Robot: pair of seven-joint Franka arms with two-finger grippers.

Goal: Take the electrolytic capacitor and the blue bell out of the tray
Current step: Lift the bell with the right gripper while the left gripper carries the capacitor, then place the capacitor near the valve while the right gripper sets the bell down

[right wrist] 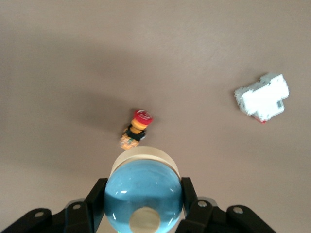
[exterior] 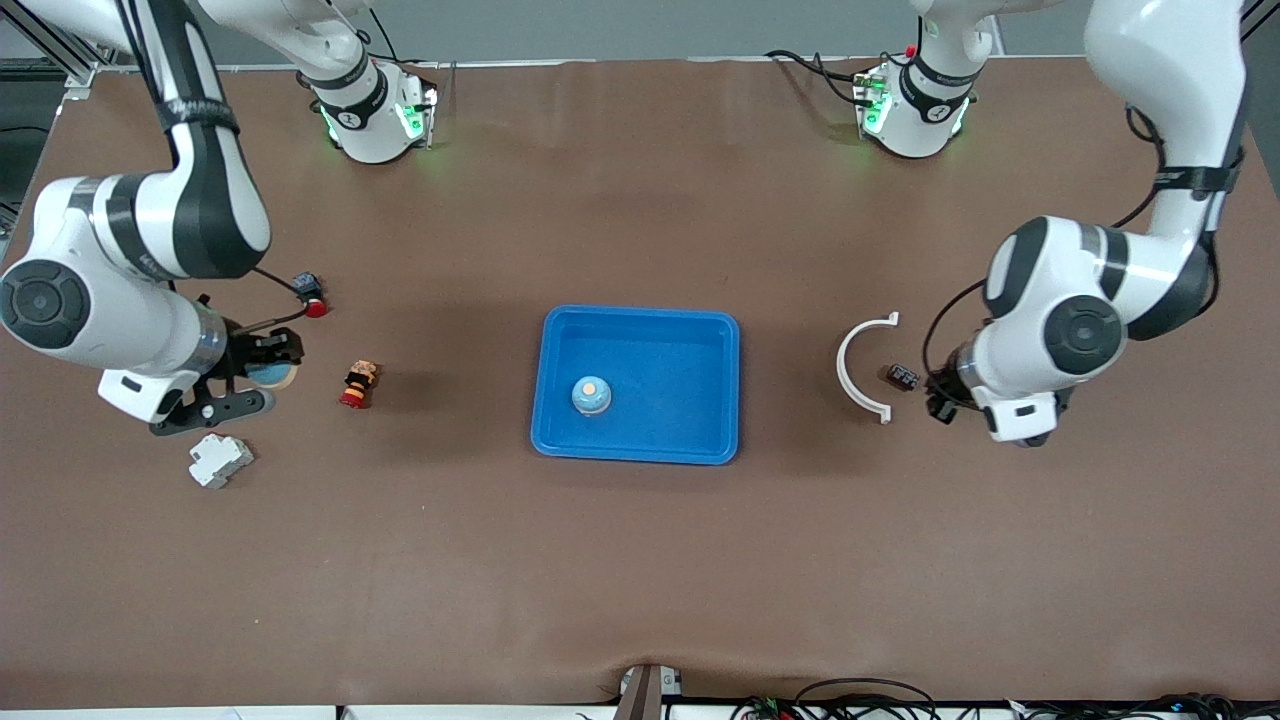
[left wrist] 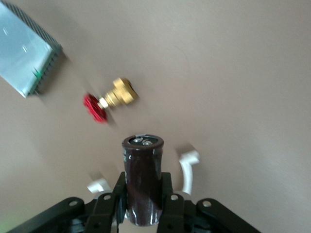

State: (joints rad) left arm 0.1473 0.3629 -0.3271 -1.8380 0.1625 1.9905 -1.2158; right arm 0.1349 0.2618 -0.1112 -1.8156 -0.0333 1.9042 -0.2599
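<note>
My left gripper (exterior: 938, 402) (left wrist: 143, 190) is shut on a dark brown cylindrical capacitor (left wrist: 142, 174) and holds it upright over the table beside a white arc-shaped piece (exterior: 852, 368), toward the left arm's end. My right gripper (exterior: 262, 372) (right wrist: 142, 195) is shut on a blue dome bell (right wrist: 143, 194) (exterior: 272, 376) with a cream base, over the table toward the right arm's end. A blue tray (exterior: 640, 445) stands in the middle of the table, and another blue bell (exterior: 591, 396) sits in it.
Near the right gripper lie a white breaker block (exterior: 220, 460) (right wrist: 262, 96), a red and yellow push button (exterior: 358, 385) (right wrist: 137, 127) and a red-capped switch (exterior: 310, 292). The left wrist view shows a red and brass knob (left wrist: 109, 99) and a grey box (left wrist: 24, 63). A small dark part (exterior: 903, 377) lies by the arc.
</note>
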